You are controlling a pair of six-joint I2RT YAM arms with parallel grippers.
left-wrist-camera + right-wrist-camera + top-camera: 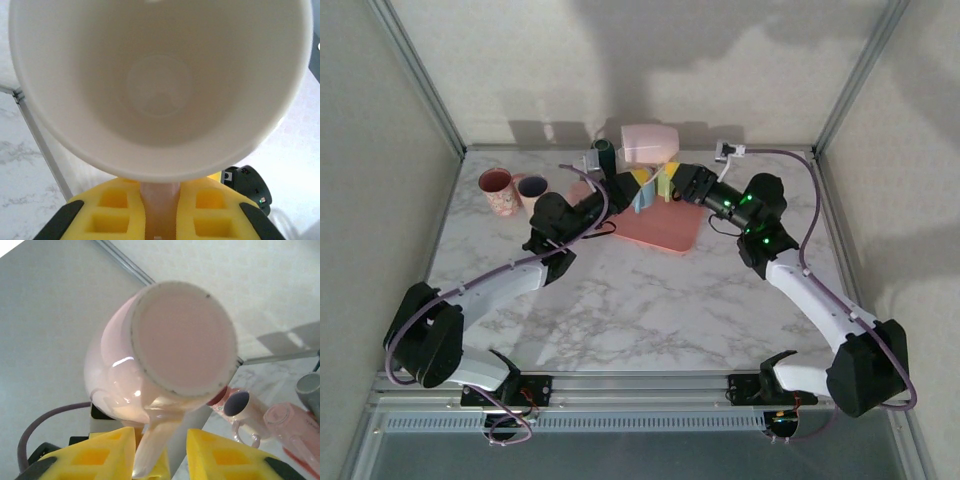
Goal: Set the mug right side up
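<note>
The mug [650, 143] is up in the air over the far middle of the bench [650, 300], lying about on its side, with both arms meeting under it. It is pale pink.

In the left wrist view its open mouth faces the camera, and the white inside is bare. The left pincer [159, 202] is clamped narrow on the handle [160, 197], with a yellow pad pressed to each side.

In the right wrist view the mug's flat base faces the camera. The handle runs down between the yellow pads of the right pincer [160, 445], which stands slightly parted. There is a gap between the handle and the pad on the right of that view, so it does not grip.

Below the mug a pink tray [665, 232] lies on the bench. To its left stand a speckled cup [498, 190] and, just beside it, a dark-lined cup [532, 188], both upright. A dark green cylinder [604, 150] stands near the back wall.
</note>
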